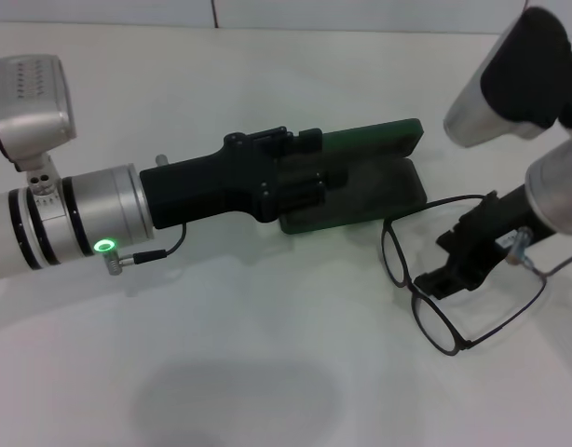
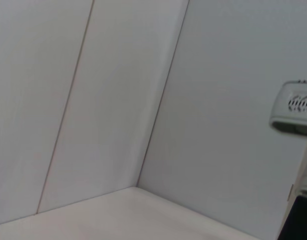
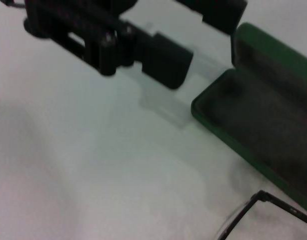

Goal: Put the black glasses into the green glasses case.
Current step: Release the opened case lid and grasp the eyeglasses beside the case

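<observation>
White desk point(image 1: 221, 372) carries everything; task looks roughly mid-way, nothing is in the case yet. Left arm reaches across from the robot's left, its black left gripper point(image 1: 309, 177) held over the near-left end of the green glasses case point(image 1: 384, 182); whether its jaws are wide or narrow I cannot tell, and the left wrist view shows only wall and desk edge. It is hovering above the case, not touching it. The case sits open at centre-right of the desk, lid raised at the far side, dark lining exposed and nothing in it, as the right wrist view confirms point(image 3: 263, 120). Right arm comes in from the right, right gripper point(image 1: 442, 277) low over the desk with its jaws open at the black glasses point(image 1: 430, 312) near the bridge. Glasses are just beside the case's near-right corner, outside it, temples unfolded and running back toward the right arm; lifted or resting on the desk is unclear. Done: case open. Left: grip glasses, carry them over the open tray, lower them in, release; the unfolded temples may snag on the rim.
</observation>
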Tool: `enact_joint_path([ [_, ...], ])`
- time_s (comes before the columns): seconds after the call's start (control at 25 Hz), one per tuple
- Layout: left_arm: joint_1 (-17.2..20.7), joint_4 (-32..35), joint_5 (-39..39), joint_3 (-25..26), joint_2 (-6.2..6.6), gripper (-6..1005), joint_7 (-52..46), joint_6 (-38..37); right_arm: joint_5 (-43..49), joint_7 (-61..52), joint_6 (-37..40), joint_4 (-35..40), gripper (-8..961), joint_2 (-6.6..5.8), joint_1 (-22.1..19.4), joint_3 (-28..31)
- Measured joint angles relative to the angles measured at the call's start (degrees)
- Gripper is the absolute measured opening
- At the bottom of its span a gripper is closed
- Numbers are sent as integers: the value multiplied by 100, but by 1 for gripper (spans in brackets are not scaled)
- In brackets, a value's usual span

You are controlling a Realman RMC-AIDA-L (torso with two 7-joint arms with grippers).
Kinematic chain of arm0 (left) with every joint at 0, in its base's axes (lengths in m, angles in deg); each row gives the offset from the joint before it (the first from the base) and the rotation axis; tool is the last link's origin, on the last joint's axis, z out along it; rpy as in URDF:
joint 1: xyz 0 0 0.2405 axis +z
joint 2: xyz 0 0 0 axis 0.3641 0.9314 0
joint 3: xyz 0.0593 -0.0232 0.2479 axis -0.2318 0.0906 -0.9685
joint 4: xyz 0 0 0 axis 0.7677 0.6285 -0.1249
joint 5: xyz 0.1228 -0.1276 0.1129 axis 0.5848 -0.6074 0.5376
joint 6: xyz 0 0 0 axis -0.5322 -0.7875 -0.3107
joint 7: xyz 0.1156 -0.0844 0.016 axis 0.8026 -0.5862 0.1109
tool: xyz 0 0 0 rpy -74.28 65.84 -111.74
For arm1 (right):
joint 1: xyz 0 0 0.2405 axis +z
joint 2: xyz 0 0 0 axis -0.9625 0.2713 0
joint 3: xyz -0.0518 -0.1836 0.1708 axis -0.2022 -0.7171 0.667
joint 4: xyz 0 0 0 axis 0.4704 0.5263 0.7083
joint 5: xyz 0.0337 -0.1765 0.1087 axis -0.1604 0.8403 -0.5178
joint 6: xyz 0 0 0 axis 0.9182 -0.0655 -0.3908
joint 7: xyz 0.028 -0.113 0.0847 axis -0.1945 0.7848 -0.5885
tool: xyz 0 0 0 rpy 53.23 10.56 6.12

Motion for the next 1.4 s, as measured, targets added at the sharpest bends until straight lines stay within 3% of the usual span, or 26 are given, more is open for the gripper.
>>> enact_joint_path([
  [0.36, -78, -5, -72, 7, -30, 638, -33, -58, -75, -7, -491, -206, 564, 5, -99, -444],
  [0.8, -49, -5, -75, 10, -3, 638, -48, -60, -276, 1, -368, 92, 548, -5, -240, -218],
  [1.16, -83, -4, -37, 4, 6, 638, -90, -60, -506, 27, -410, -23, 531, 7, -255, -378],
  [1.4, -92, -5, -25, 7, 10, 637, -91, -59, -456, 20, -855, -337, 519, 6, -252, -699],
])
